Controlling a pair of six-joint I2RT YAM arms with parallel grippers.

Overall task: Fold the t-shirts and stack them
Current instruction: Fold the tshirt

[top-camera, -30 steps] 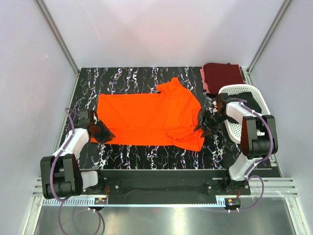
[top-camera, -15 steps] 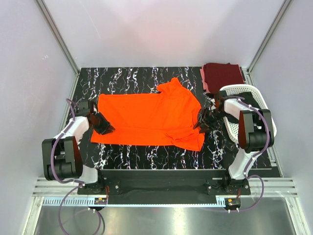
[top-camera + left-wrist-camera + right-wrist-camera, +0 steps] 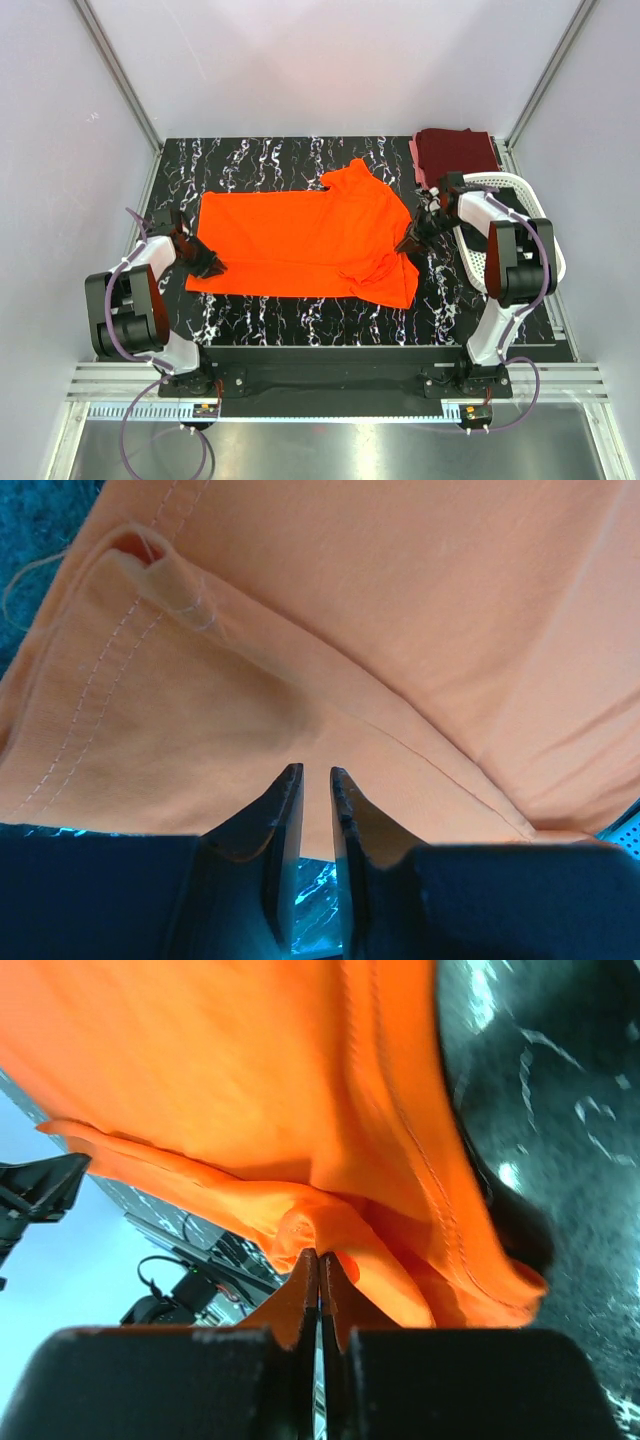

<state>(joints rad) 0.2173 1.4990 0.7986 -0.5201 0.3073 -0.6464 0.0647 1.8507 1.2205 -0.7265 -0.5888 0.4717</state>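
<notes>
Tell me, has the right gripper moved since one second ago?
Yes. Against the basket, the right gripper has shifted slightly toward the far side, nearer the maroon shirt, and is shut on the orange shirt.

Flat orange t-shirt (image 3: 300,245) on marbled table (image 3: 260,160), left claw (image 3: 203,263) and right claw (image 3: 411,241) at its ends, maroon t-shirt (image 3: 455,155) folded far right

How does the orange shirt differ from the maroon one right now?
The orange t-shirt lies spread out in the middle; the maroon t-shirt sits folded at the far right corner. The right gripper pinches the orange one's edge; nothing holds the maroon one. Both are plain cloth.
</notes>
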